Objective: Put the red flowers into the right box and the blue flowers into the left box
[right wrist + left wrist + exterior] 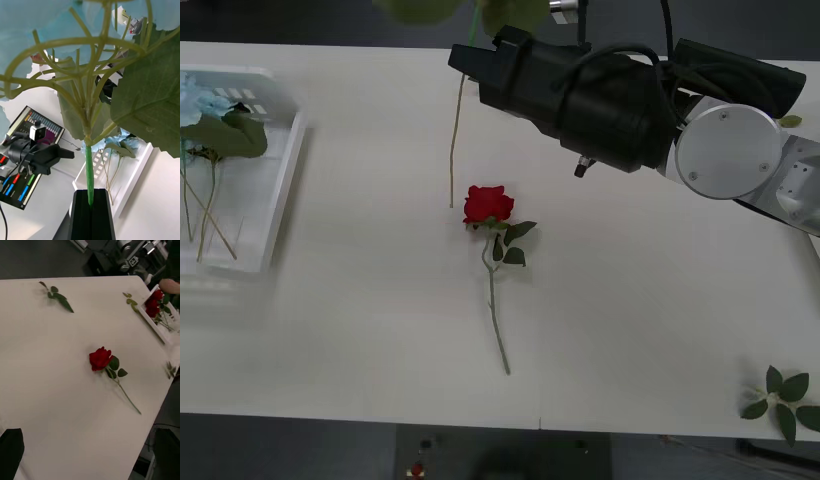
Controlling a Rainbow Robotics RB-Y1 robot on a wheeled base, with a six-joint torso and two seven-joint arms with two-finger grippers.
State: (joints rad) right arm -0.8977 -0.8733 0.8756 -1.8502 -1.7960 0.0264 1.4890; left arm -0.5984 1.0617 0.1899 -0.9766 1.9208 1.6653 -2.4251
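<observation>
Blue flowers are being dealt with by the right arm: one pale blue flower (45, 30) is being held up above the bench (630, 300), its green stem (89, 176) clamped between the two black fingers (80, 217) of the right end effector (92, 202). In the front view the right end effector (470, 62) is being held still over the far middle of the bench, with the flower's thin stem (454, 140) hanging down from it, its lower end just beside the bloom of a red flower (488, 205). That red rose is lying flat near the middle of the bench, bloom toward the far side, stem toward the robot. The left box (275, 180) is sitting at the robot's left edge of the bench, and other blue flowers (195, 100) with large green leaves are lying inside it. In the left wrist view the right box (152, 320) is seen at the bench's far corner, with red flowers (154, 302) resting in it. A loose leaf sprig (780, 395) is lying at the near right corner of the bench. Of the left end effector one black fingertip (10, 450) is being shown; that end effector is fully open.
</observation>
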